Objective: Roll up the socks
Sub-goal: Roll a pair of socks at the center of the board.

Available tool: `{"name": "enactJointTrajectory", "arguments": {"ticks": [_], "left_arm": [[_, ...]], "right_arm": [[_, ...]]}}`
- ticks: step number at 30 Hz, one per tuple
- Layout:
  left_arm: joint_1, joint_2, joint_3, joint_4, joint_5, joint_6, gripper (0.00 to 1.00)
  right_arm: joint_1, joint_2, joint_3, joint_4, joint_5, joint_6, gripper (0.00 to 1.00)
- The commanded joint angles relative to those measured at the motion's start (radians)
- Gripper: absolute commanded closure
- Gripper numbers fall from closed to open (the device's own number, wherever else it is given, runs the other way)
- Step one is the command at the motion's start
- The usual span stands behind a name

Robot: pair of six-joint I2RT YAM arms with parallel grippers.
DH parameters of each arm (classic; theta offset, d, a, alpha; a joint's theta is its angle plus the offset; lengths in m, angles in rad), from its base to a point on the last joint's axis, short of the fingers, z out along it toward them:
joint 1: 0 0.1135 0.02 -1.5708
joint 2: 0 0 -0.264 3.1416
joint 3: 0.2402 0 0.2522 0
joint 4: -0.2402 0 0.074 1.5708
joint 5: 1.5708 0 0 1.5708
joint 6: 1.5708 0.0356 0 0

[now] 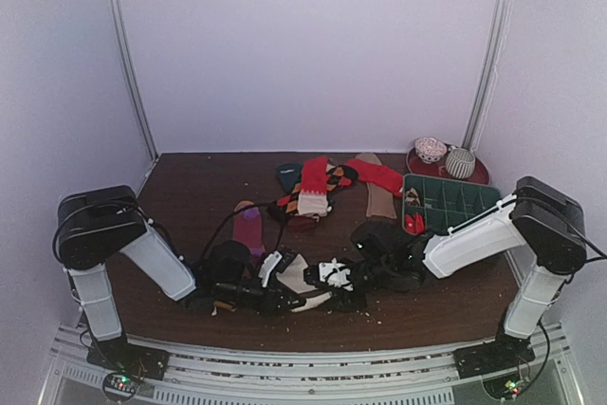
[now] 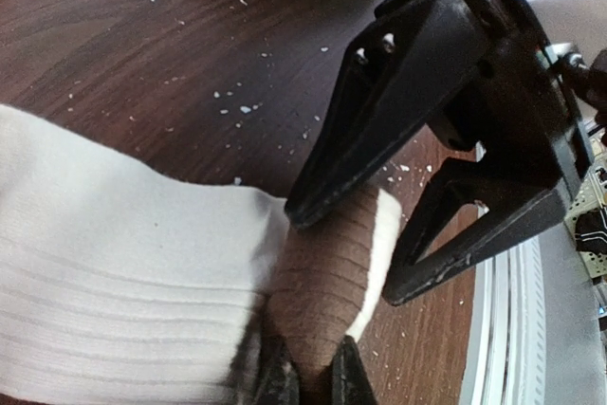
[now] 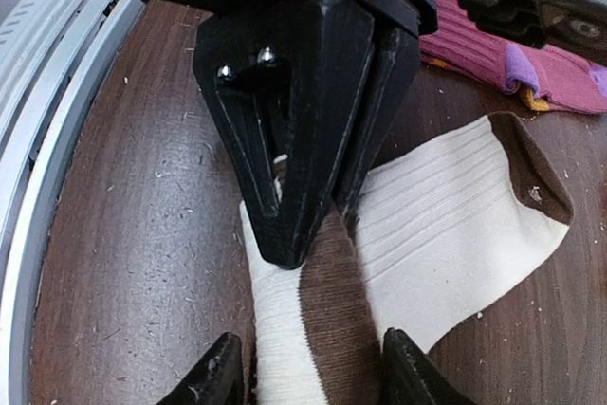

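Note:
A white sock with a brown end (image 1: 298,278) lies flat near the table's front; it also shows in the left wrist view (image 2: 114,272) and the right wrist view (image 3: 446,215). My left gripper (image 2: 311,367) is shut on the sock's brown-and-white end, pinching it; it shows from above (image 1: 282,294) and in the right wrist view (image 3: 299,120). My right gripper (image 3: 308,372) is open, its fingers straddling the same end from the opposite side without closing on it; it shows from above (image 1: 343,277). Its fingers (image 2: 379,130) also show in the left wrist view.
A magenta sock (image 1: 248,230) lies behind the left gripper. Red and patterned socks (image 1: 313,187), a red sock (image 1: 379,175) and a brown sock (image 1: 379,204) lie mid-table. A green tray (image 1: 455,198) and a plate (image 1: 479,175) with rolled socks stand at the back right.

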Motion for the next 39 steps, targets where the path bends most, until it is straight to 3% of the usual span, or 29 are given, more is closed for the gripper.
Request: {"name": "enactJointTrajectory", "arguments": {"ticks": [1,6,10,11,13,15,19,25,34,39], "left_arm": [[-0.019,0.095,-0.073,-0.393,0.041,-0.021,1.00],[-0.019,0.090,-0.077,-0.397,0.040,-0.016,1.00],[-0.019,0.056,-0.057,-0.441,-0.016,0.025,1.00],[-0.019,0.031,-0.050,-0.456,-0.043,0.044,0.95],[-0.019,-0.060,-0.035,-0.501,-0.123,0.094,0.67],[-0.019,-0.176,-0.028,-0.547,-0.220,0.154,0.54],[-0.020,-0.446,-0.073,-0.553,-0.385,0.258,0.42],[-0.094,-0.705,-0.223,-0.311,-0.398,0.410,0.36],[-0.176,-0.431,-0.186,-0.047,-0.326,0.490,0.36],[-0.186,-0.310,-0.157,-0.007,-0.296,0.493,0.36]], "right_arm": [[0.006,0.039,0.008,0.018,0.015,-0.014,0.52],[0.005,0.076,0.045,-0.044,0.015,0.048,0.75],[0.006,0.090,0.098,-0.156,-0.029,0.134,0.80],[0.006,0.096,0.119,-0.198,-0.044,0.168,0.81],[0.006,0.108,0.158,-0.293,-0.079,0.233,0.81],[0.007,0.119,0.191,-0.393,-0.101,0.295,0.81],[0.005,0.150,0.252,-0.598,-0.171,0.400,0.80],[0.002,0.258,0.354,-0.722,-0.239,0.566,0.80],[-0.004,0.416,0.484,-0.857,-0.300,0.573,0.80],[-0.023,0.452,0.497,-0.866,-0.320,0.559,0.80]]}}
